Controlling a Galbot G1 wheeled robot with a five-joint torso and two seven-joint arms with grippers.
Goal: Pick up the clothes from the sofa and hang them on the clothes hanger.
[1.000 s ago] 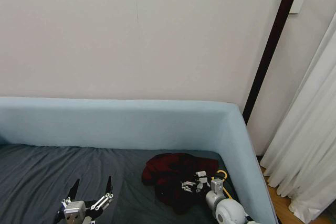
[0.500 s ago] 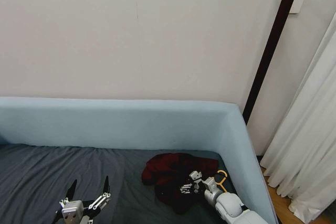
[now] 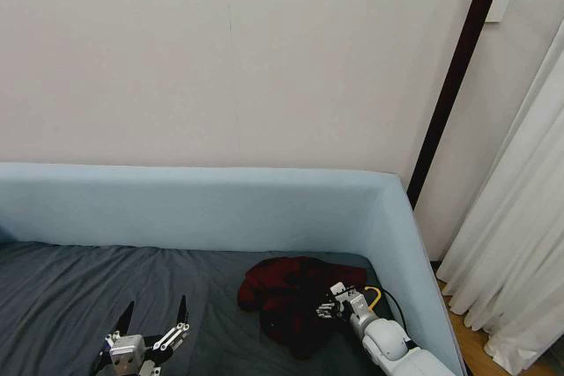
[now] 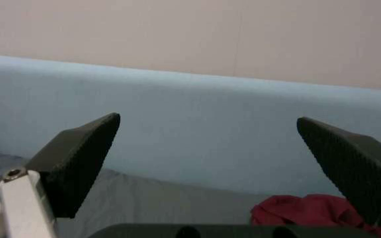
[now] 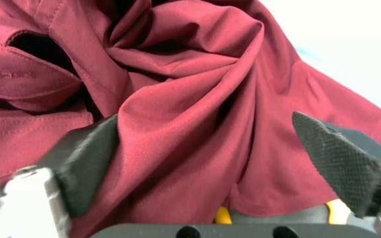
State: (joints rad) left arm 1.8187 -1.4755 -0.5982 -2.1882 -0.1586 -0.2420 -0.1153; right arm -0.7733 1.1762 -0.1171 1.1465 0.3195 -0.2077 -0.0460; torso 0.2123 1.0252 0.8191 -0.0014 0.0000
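We see the dark red clothes (image 3: 280,283) crumpled in the right corner of the sofa (image 3: 211,209), our right gripper (image 3: 328,302) low over the heap with fingers spread wide. Our left gripper (image 3: 156,307) hangs well apart above the grey seat (image 3: 62,283), likewise spread.

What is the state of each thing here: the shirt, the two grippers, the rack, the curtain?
Red shirt: crumpled in a heap on the sofa, not lifted.
Right gripper: jaws open, on either side of a shirt fold.
Left gripper: jaws open, holding nothing.
Rack: upright.
Curtain: hanging in folds.
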